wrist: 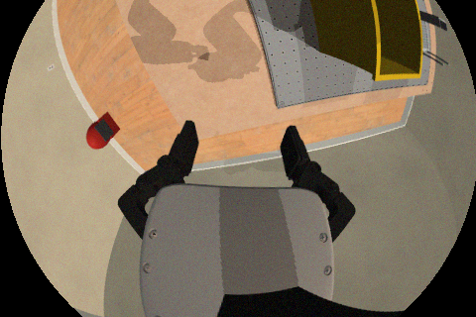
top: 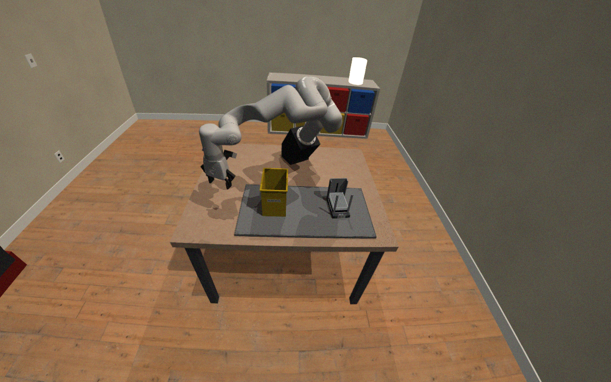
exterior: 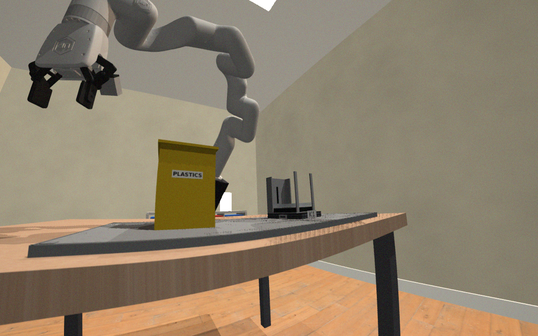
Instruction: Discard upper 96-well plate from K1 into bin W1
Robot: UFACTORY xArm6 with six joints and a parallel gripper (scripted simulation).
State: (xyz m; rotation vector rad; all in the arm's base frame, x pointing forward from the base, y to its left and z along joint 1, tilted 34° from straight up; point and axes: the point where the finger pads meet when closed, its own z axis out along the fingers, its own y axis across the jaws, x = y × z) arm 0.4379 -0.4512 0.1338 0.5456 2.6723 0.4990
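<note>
On mat point(top: 298, 227): one bin point(top: 273, 199), one rack point(top: 337, 186).

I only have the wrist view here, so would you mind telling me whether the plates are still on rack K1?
Observer: No, the top view shows no plate stack in rack K1, on the mat beside the yellow bin.
Operator: Thank you. Does the bin carry a label?
Observer: It does; the exterior view shows PLASTICS on its side.
Operator: And how high is the gripper relative to the bin?
Observer: In the exterior view the open, empty gripper hangs well above the bin's rim, off to the side away from the rack.
</note>
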